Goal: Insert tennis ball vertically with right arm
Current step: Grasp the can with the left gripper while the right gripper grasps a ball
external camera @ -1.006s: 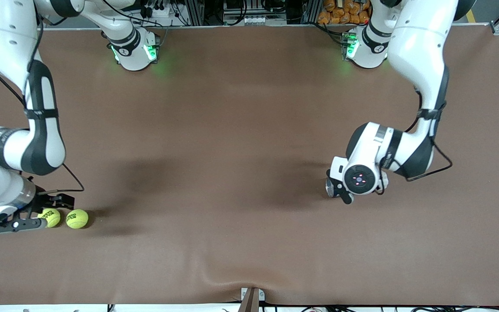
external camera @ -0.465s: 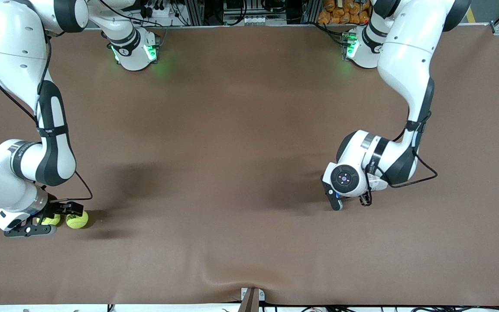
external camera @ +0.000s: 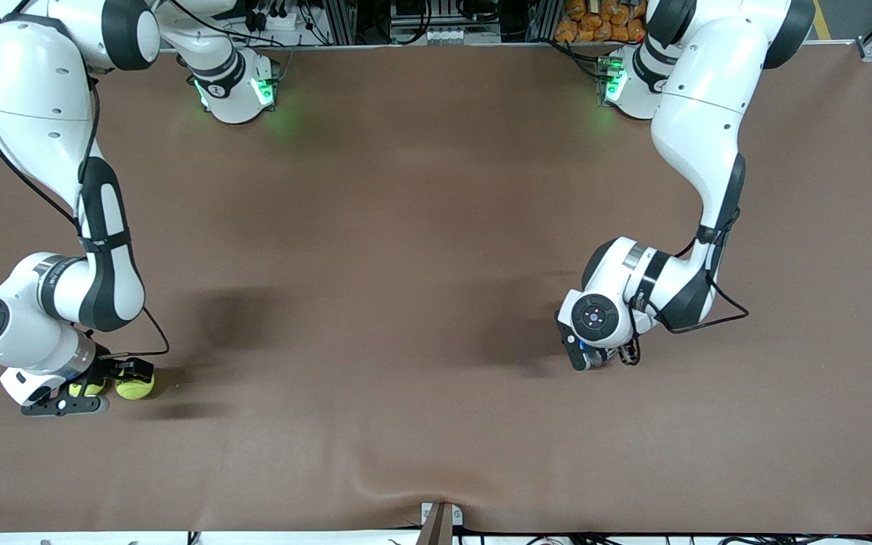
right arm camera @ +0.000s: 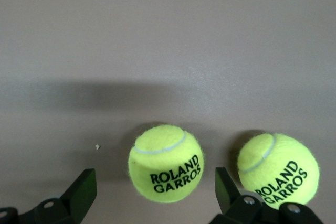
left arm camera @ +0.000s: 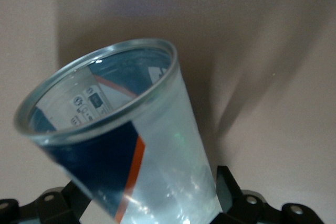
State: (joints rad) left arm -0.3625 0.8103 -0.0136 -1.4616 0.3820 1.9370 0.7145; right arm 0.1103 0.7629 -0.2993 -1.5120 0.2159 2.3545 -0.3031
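Tennis ball (right arm camera: pixel 166 163), yellow-green with "ROLAND GARROS" printed in black, lies on the brown bench (external camera: pixel 406 227) at the right arm's end, in the part of the bench near the front camera. The right end effector (right arm camera: pixel 155 195) is low over this ball, and its two black fingers (right arm camera: pixel 81 190) stand wide apart, one on each side of the ball. In the right wrist view a gap shows on both sides, so the fingers do not touch the ball and hold nothing. A second tennis ball (right arm camera: pixel 278 167) with the same print lies just beside the first one, away from the middle of the bench and outside the spread fingers. The two balls are close but do not touch. In the front view both balls are partly hidden under the right end effector (external camera: pixel 65 393).

At about the same distance from the front camera, toward the left arm's end, the left end effector (external camera: pixel 602 356) is low over the bench. It is open around a clear plastic tube (left arm camera: pixel 121 145) with a blue and orange label, and the open rim of the tube points toward the wrist and leans to one side. Whether the tube touches the bench, I cannot tell.
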